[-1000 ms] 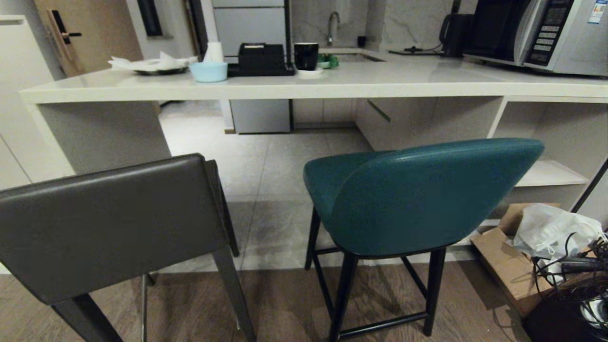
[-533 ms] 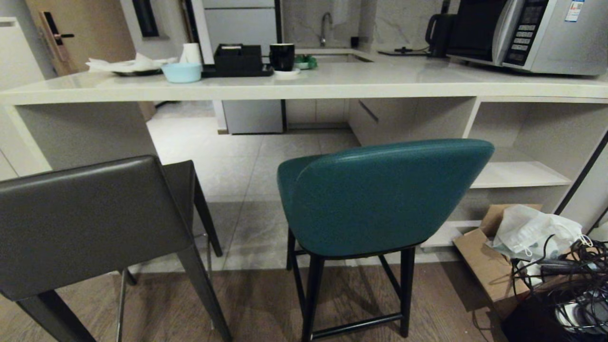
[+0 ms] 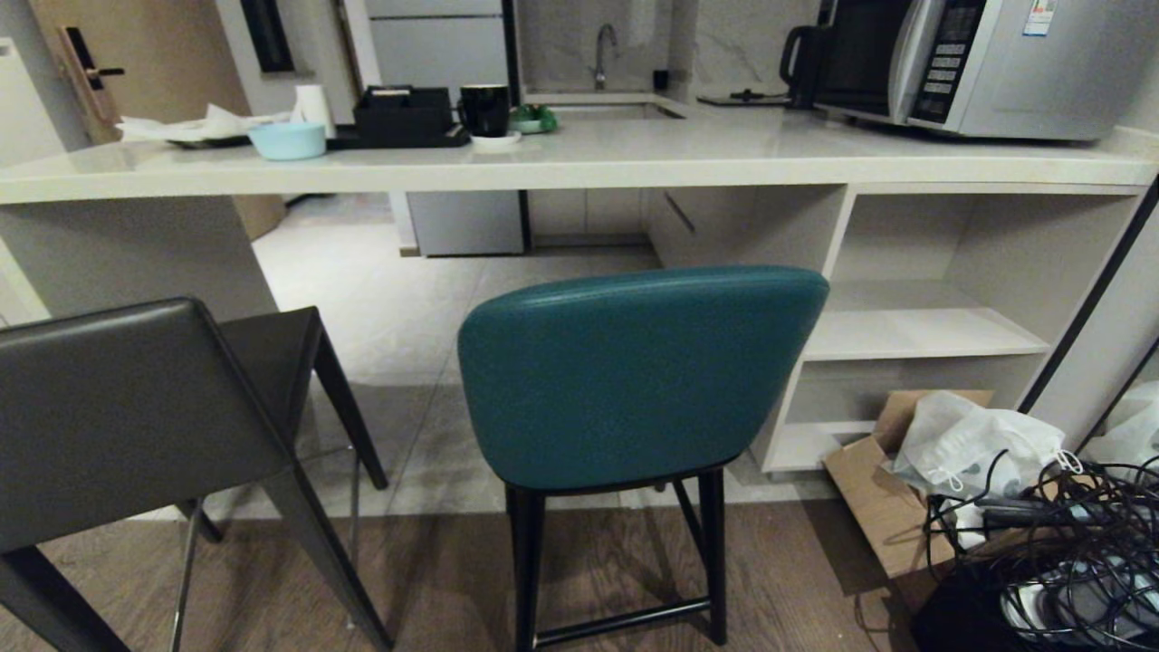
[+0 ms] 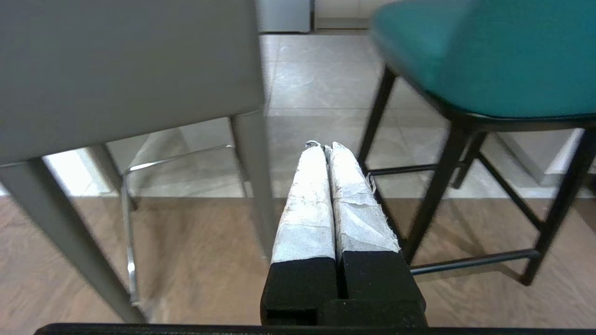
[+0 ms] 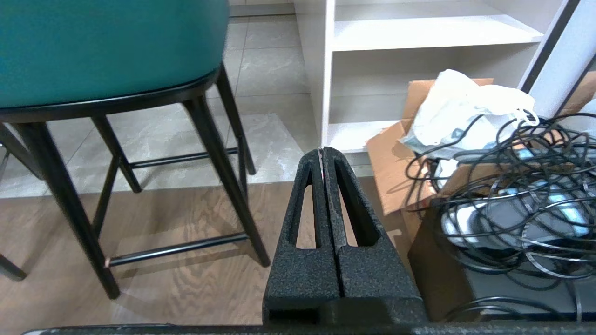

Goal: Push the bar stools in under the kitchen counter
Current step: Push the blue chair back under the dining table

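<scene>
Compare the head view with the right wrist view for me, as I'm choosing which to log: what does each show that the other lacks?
Only the head view shows the kitchen counter top, the microwave and the grey-brown stool's back. Only the right wrist view shows the right gripper, jaws shut and empty. Both show the teal stool, the shelves, the cardboard box and the tangled cables.

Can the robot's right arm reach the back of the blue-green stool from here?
Probably yes: the right gripper, fingers shut, sits low beside the teal curved-back stool, with only bare wooden floor between. It would have to rise.
</scene>
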### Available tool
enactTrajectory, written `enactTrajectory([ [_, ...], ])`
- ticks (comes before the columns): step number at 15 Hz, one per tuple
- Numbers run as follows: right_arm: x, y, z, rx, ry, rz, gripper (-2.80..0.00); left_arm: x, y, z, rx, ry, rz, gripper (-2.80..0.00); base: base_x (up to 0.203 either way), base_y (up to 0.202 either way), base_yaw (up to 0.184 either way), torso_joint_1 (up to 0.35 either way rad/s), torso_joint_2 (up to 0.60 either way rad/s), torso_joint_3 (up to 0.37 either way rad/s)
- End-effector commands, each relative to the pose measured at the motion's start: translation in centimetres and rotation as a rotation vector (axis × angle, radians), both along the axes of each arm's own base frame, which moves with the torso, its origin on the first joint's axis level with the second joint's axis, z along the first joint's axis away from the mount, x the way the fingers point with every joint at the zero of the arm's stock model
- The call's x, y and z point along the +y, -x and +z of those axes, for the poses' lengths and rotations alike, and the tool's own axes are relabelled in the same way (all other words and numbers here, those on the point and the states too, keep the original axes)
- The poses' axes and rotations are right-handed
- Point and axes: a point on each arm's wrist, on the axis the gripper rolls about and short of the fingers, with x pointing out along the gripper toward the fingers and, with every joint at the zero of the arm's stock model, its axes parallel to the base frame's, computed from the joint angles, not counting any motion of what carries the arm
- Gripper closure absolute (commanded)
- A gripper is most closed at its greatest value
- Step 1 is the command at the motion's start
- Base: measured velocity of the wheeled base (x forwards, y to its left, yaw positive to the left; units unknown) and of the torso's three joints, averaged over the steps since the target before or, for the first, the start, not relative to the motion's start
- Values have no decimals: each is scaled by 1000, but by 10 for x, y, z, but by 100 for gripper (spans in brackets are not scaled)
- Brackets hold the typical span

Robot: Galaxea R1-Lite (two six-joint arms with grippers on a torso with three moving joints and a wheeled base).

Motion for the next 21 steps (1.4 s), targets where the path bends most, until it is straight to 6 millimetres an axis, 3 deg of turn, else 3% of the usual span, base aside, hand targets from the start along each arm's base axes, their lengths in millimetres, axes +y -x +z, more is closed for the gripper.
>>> enactTrajectory([
  [1, 0, 0, 0, 1, 1, 0, 0, 0, -1, -5, 17, 0, 0, 0, 0, -125, 0, 6, 3, 1],
  [10, 0, 0, 0, 1, 1, 1, 0, 0, -2, -5, 19, 0, 0, 0, 9, -8, 0, -1, 1, 0],
  [21, 0, 0, 0, 1, 7, 1, 0, 0, -2, -5, 19, 1, 0, 0, 175, 0, 1, 3, 4, -1],
])
